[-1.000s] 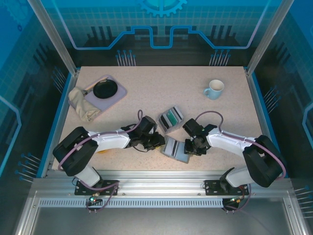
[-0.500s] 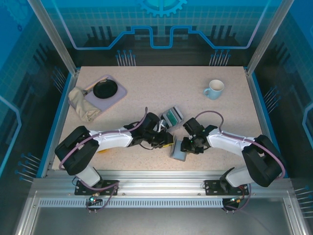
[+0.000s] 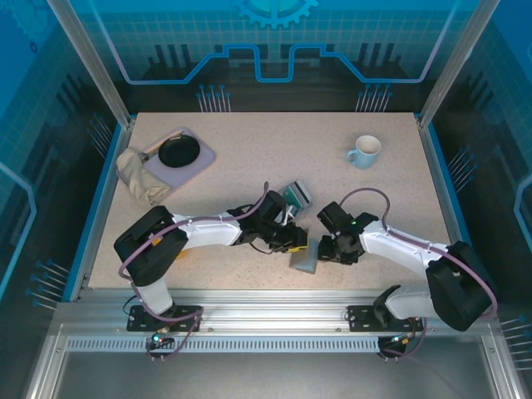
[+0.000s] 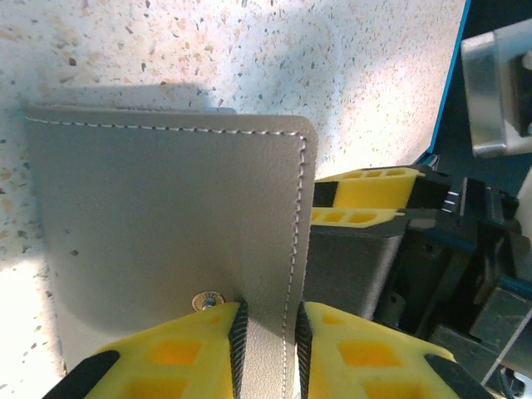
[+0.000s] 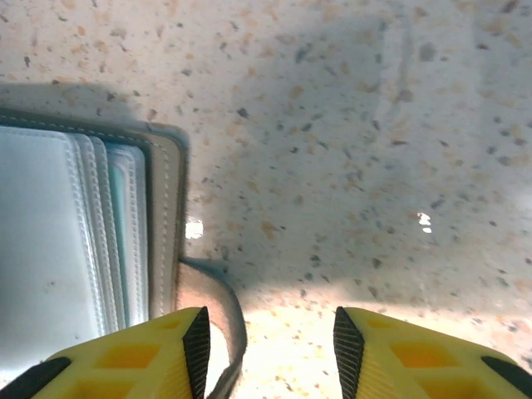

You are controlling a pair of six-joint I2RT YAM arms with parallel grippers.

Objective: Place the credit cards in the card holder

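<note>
While the left gripper (image 4: 266, 342) pinches the stitched grey cover of the card holder (image 4: 166, 208) near the front edge of the table (image 3: 249, 137), the right gripper (image 5: 266, 349) stands open just beside its pale-blue pockets, gripping nothing. Just behind, a clear slotted box (image 3: 304, 192) holds teal credit cards (image 3: 290, 198). Far left, a tray (image 3: 203, 160) carries a black bowl (image 3: 179, 150).

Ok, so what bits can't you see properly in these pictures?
- Top view: the card holder is tiny and partly under the left gripper, so no detail shows.
- Left wrist view: its grey outside faces the camera, hiding the inside.
- Right wrist view: the pale pockets run off the left edge; any card in them is unclear.
- Top view: the credit cards in the clear box are too small to count.
</note>
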